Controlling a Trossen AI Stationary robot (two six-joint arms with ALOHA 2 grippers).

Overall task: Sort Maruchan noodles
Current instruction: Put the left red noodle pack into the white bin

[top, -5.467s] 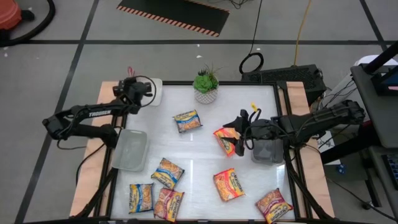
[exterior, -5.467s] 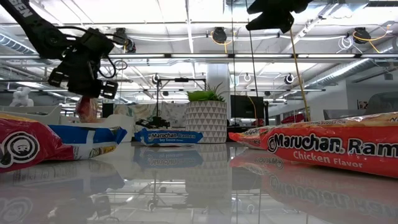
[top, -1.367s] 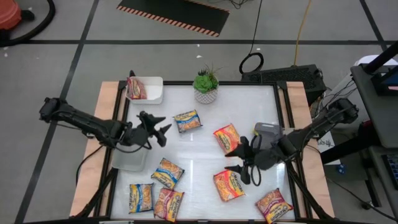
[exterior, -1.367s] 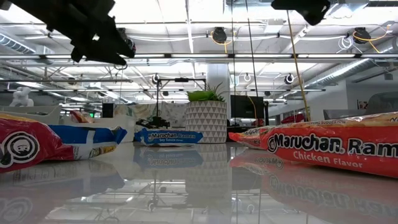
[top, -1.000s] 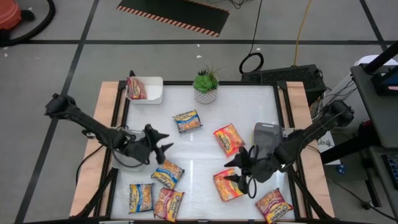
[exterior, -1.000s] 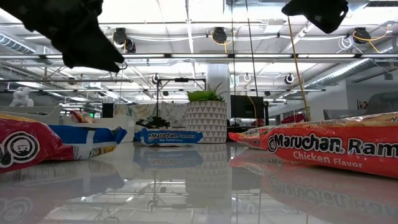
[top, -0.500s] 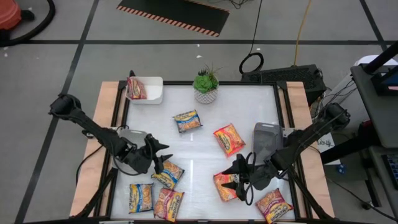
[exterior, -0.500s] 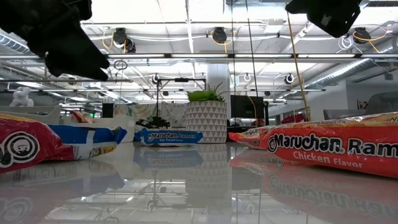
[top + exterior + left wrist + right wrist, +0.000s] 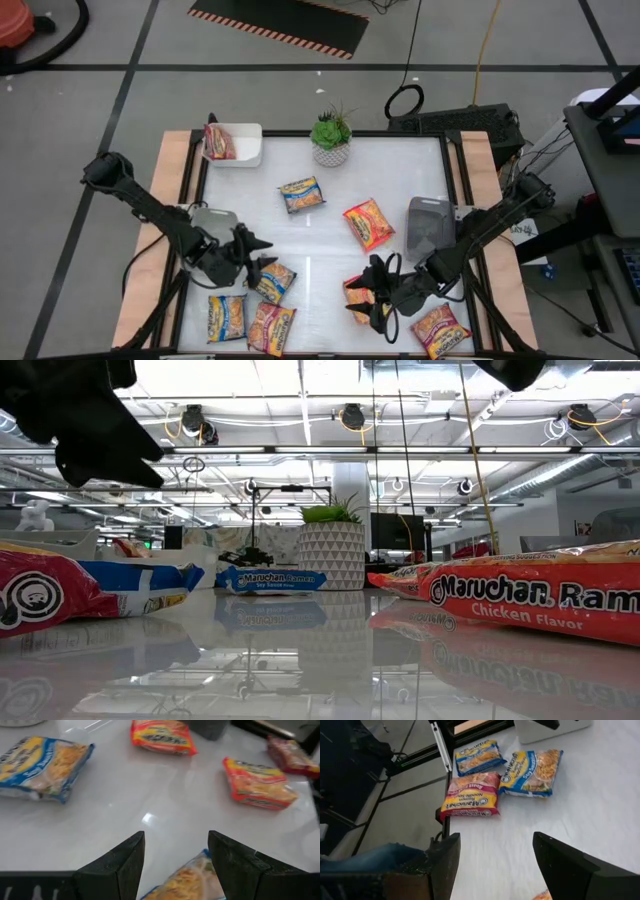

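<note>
orange packet (image 9: 520, 600) — "Maruchan Ramen Chicken Flavor" | blue packet (image 9: 272, 579) — "Maruchan Ramen"

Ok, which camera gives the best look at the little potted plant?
The low view: the potted plant stands side-on, white patterned pot and green leaves clear. The high view shows it small from above, at the table's far edge. The left wrist view shows only the base of its pot; the right wrist view doesn't show it.
</note>
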